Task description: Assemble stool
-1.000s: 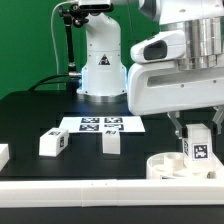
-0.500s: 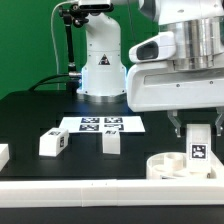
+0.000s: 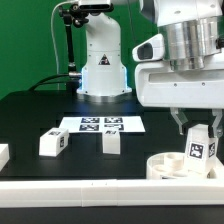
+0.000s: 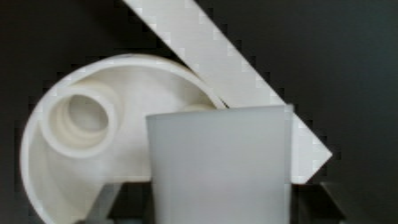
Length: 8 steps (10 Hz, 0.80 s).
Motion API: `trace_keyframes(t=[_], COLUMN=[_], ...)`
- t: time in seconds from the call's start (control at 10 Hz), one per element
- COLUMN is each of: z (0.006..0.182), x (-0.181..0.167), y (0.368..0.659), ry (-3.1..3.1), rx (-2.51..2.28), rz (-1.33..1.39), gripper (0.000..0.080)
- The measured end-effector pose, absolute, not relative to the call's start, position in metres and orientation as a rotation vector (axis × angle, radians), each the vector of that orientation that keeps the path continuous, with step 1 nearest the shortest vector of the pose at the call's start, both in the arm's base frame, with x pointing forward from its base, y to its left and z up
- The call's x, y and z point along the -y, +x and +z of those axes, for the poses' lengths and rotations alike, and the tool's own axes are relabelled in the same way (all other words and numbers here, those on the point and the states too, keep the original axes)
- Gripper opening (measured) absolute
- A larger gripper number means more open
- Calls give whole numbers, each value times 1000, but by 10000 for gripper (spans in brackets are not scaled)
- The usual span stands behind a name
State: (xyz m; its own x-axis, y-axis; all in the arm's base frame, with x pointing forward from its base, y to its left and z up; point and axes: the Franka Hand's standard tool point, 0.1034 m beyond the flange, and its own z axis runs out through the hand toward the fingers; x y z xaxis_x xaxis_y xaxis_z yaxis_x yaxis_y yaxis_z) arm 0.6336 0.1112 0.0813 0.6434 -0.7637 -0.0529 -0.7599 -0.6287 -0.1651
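The gripper (image 3: 198, 134) is clamping 1 white stool leg (image 3: 199, 148). Its 2 fingers (image 4: 125, 205) are pressing on opposite sides of the block in the wrist view. The leg is nearly upright, leaning slightly, and its black-and-white tag is facing the exterior camera. Its lower end is directly over the round seat (image 3: 170, 167), at about the level of the seat's rim. I cannot tell whether the 2 are touching. In the wrist view a round socket (image 4: 80, 112) of the seat is showing uncovered just beside the leg, so the leg is not standing in that socket.

A long white rail (image 3: 90, 187) is lying just beside the seat, on its camera side in the exterior view. The seat is resting on the black table (image 3: 30, 115).

From the seat toward the exterior view's left, the nearer leg (image 3: 112, 143) is lying well apart from it. The farther leg (image 3: 53, 143) is lying beyond that one. The marker board (image 3: 100, 125) is lying flat behind these 2 legs, also well apart from the seat.
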Motion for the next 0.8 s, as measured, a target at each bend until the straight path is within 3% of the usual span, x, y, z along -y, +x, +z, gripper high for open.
trace_keyframes(t=[0.8], z=[82], x=[-116], y=[635], ry=[-2087], rx=[-2040], rz=[91], gripper=[340])
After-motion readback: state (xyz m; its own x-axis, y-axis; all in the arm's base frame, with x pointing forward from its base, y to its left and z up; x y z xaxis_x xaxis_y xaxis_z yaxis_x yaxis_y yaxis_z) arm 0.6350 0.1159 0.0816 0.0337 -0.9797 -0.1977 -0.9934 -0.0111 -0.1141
